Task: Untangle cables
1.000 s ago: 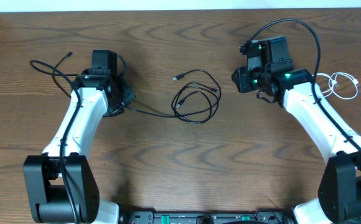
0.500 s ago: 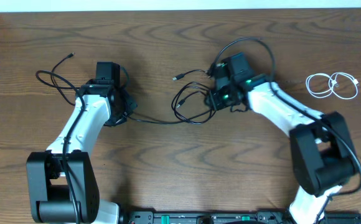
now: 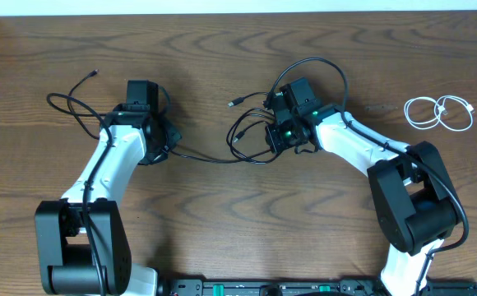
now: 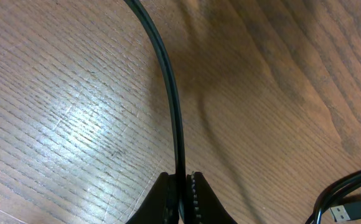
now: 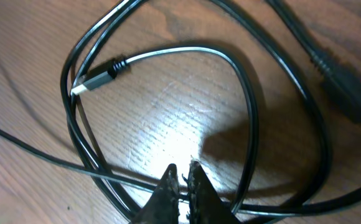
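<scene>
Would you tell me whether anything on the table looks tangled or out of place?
The black cables at the centre lie in overlapping, tangled loops, with the left gripper shut on a strand and the right gripper shut but empty above them. The white cable sits coiled apart, far right.

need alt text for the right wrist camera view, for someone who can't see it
The right claw is pinched shut and empty, over a thin black strand at the bottom edge of the view. Beyond it, black cable loops overlap on the wooden table, with a silver-tipped plug lying at the upper left.
</scene>
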